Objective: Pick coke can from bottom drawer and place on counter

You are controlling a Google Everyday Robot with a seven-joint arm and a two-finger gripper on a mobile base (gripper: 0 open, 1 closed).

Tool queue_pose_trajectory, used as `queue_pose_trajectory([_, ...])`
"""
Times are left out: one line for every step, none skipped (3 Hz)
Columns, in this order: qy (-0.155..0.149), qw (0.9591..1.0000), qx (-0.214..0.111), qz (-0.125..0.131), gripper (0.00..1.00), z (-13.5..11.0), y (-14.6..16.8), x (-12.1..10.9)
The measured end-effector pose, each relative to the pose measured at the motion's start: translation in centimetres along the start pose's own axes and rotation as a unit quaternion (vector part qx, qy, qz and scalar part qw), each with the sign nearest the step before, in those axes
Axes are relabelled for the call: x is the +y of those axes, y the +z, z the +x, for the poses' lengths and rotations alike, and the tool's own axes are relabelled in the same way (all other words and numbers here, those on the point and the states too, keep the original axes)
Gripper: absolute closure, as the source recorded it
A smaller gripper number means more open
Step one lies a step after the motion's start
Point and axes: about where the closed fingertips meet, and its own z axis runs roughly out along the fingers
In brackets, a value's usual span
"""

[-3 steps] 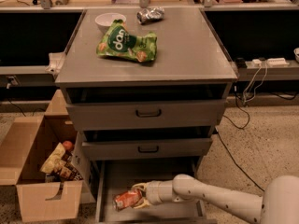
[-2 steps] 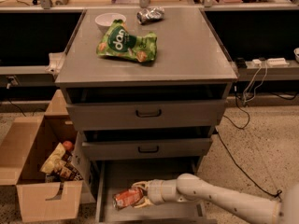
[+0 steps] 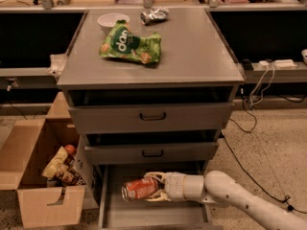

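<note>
The coke can [image 3: 138, 189], red-orange with a silvery end, is held on its side in the air above the open bottom drawer [image 3: 153, 213]. My gripper [image 3: 154, 187] reaches from the right, with its pale fingers [image 3: 152, 177] above and below the can's right end, closed around it. The white arm [image 3: 240, 201] comes from the lower right. The counter [image 3: 192, 51] is the grey cabinet top above.
On the counter lie a green snack bag [image 3: 129, 44], a white bowl [image 3: 112, 21] and a crumpled silver object [image 3: 154, 15]. The two upper drawers [image 3: 152, 116] stand slightly open. A cardboard box [image 3: 43, 176] with snacks stands left of the cabinet. Cables [image 3: 249, 99] run on the floor at right.
The arm has risen; the gripper stays around the can and has lifted it up off the floor of the bottom drawer.
</note>
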Motion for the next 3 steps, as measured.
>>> queue_pose_trajectory([0.000,1.0000,0.000,0.000,1.00,0.0,0.0,0.0])
queue_pose_trajectory([0.004,0.9995,0.016,0.028,1.00,-3.9,-2.7,-3.5])
queue_pose_trajectory([-0.004,0.9979,0.038,0.052,1.00,-8.9,-5.9,-7.5])
